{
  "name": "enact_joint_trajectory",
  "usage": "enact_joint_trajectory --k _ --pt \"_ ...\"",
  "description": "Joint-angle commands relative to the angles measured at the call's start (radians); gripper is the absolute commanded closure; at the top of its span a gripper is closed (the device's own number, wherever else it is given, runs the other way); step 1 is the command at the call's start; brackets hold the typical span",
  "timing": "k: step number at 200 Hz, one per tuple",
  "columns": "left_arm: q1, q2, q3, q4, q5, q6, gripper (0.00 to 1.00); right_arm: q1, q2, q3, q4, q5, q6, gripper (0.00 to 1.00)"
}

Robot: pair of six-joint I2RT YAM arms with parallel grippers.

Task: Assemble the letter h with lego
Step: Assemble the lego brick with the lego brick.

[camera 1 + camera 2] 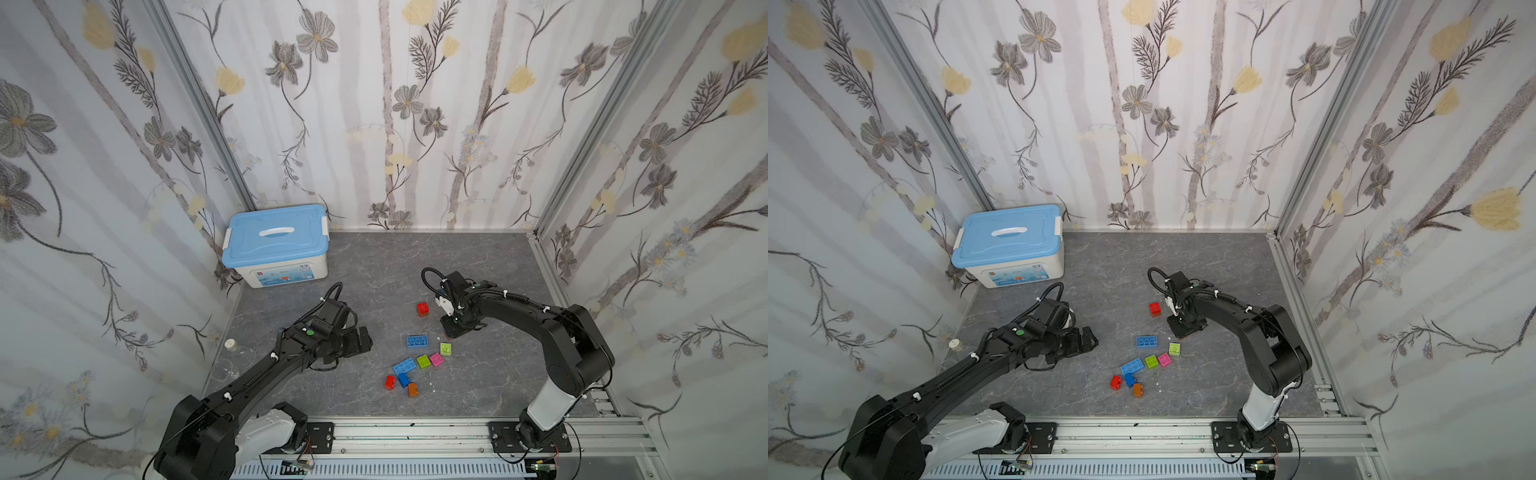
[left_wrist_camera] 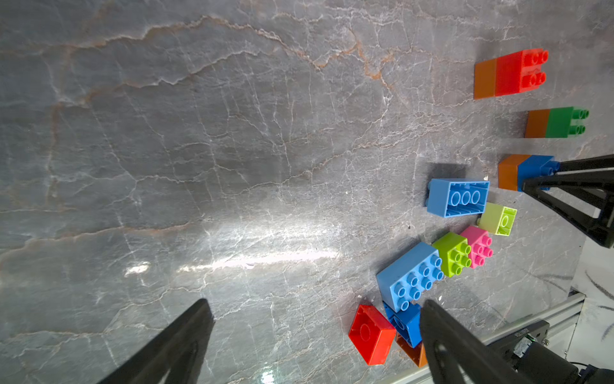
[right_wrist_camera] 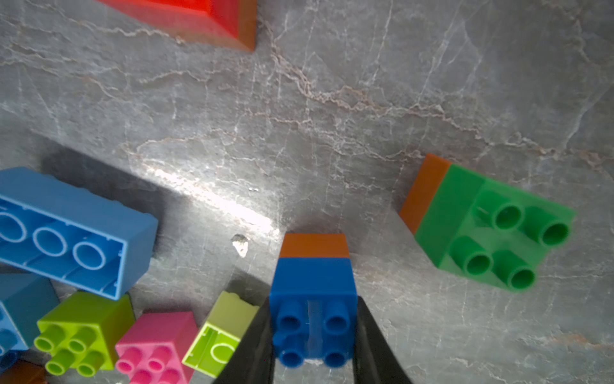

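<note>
My right gripper (image 3: 313, 332) is shut on a dark-blue brick (image 3: 314, 286) that sits on an orange brick (image 3: 314, 246) on the table. Beside it stand a green-on-orange stack (image 3: 491, 229) and a red-on-orange stack (image 2: 511, 73). In both top views the right gripper (image 1: 451, 330) (image 1: 1183, 330) hides the blue brick. Loose lego lies nearer the front: two long light-blue bricks (image 2: 458, 197) (image 2: 410, 276), lime (image 2: 452, 254), pink (image 2: 478, 246), a tipped lime (image 2: 498, 219), red (image 2: 372, 334), blue (image 2: 403, 324) and orange (image 2: 410, 352). My left gripper (image 2: 314, 304) hangs open left of the pile, holding nothing.
A white storage box with a light-blue lid (image 1: 276, 245) stands in the back left corner. A clear capped bottle (image 1: 230, 344) lies at the table's left edge. Flowered walls close three sides and a metal rail (image 1: 415, 432) runs along the front.
</note>
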Motion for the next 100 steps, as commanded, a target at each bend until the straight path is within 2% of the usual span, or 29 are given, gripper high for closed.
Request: enact_joint_trajectory --k 1,46,100 --pt "0.000 0.005 0.009 0.021 0.004 0.003 0.00 -0.001 0.050 -0.004 -0.059 0.030 0.032 0.79" --pt "0.000 -0.017 0.005 0.002 -0.009 0.002 0.00 -0.006 0.090 0.076 -0.075 0.010 0.050 0.79" --pt "0.000 -0.048 -0.006 -0.015 -0.033 -0.013 0.00 -0.004 0.167 0.239 -0.106 0.052 0.135 0.76"
